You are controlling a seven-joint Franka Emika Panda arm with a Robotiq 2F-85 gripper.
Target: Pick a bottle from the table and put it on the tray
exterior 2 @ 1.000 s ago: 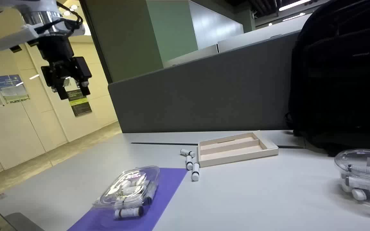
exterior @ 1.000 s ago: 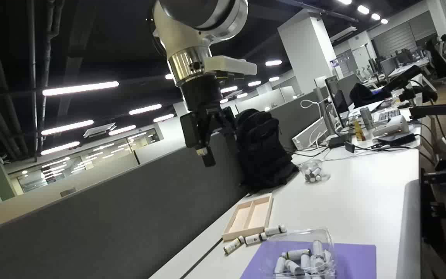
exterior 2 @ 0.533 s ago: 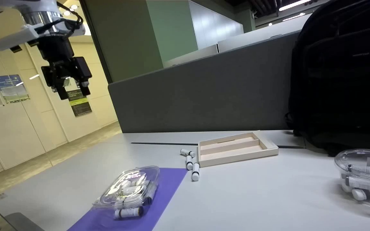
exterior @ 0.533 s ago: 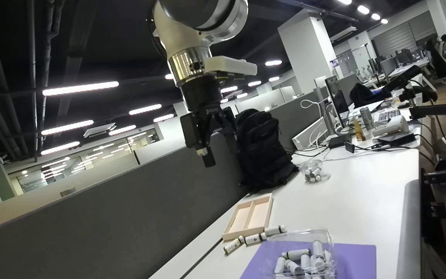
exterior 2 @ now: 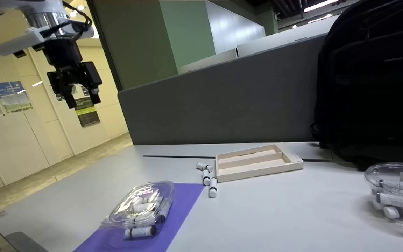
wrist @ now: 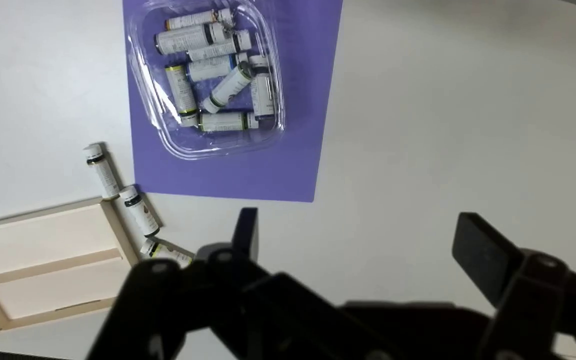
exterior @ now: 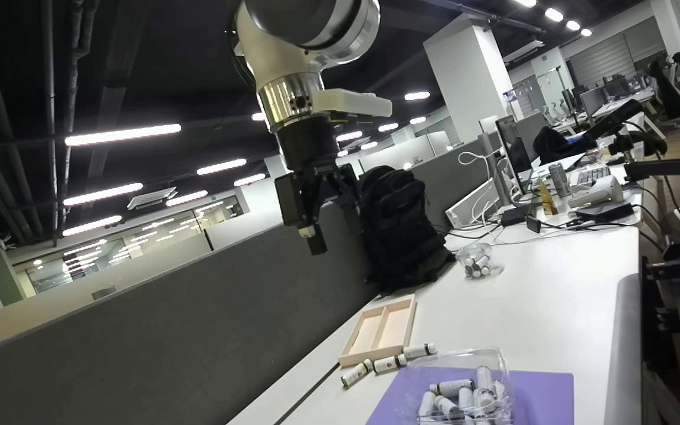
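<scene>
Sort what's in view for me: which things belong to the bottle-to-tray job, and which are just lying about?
For the job:
gripper, open
wooden tray
three loose bottles beside it
white table under them

Probably just lying about:
black backpack
purple sheet
square clear container on it, though the bottles inside might also qualify
round clear tub
monitor farther along

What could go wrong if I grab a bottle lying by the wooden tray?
The three bottles by the wooden tray lie close together, so the open tool could nudge a neighbour. They lie on their sides, so a bump might roll one away. The tray's edge is right beside them, so the tool could clip it.
</scene>
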